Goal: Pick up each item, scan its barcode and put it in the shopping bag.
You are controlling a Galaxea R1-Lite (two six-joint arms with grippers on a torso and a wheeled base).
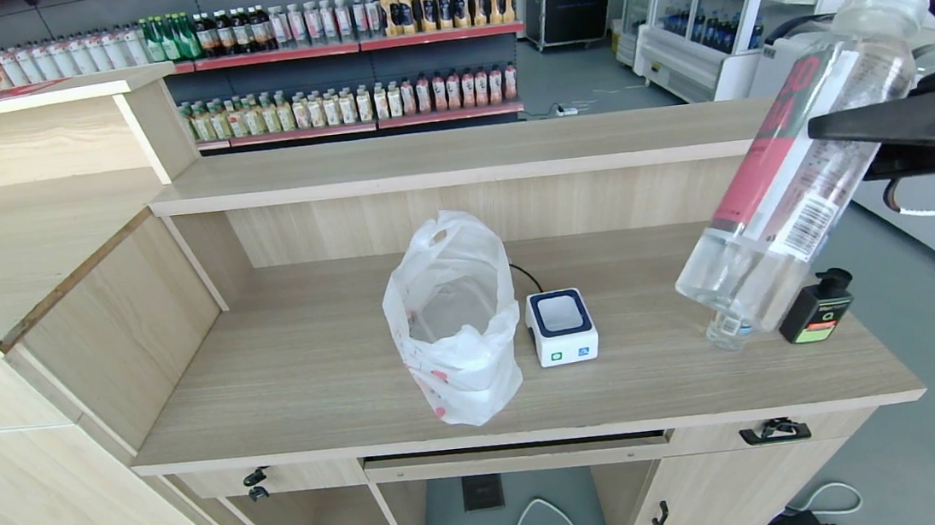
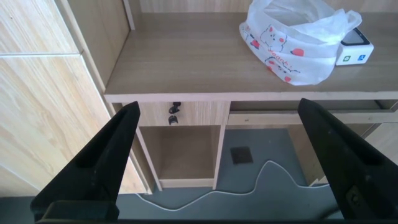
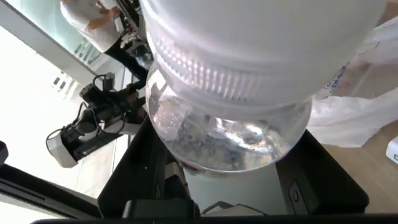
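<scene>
No text legible: bottle [image 1: 803, 179] has a barcode [image 1: 808, 228] and blurred red-label characters; bag [image 2: 292, 46] has cartoon print.

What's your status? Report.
Right gripper shut on water bottle, held tilted. Left gripper open. Shopping bag open beside scanner. Black bottle on counter, right end.

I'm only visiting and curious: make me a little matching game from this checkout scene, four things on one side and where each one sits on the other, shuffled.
Things:
1. water bottle
2. shopping bag
3. scanner
4. black pump bottle

Places:
A. standing open at the middle of the counter
B. standing at the counter's right end
C. held tilted in the air
D. on the counter, just right of the bag

Pairs: 1-C; 2-A; 3-D; 4-B
</scene>
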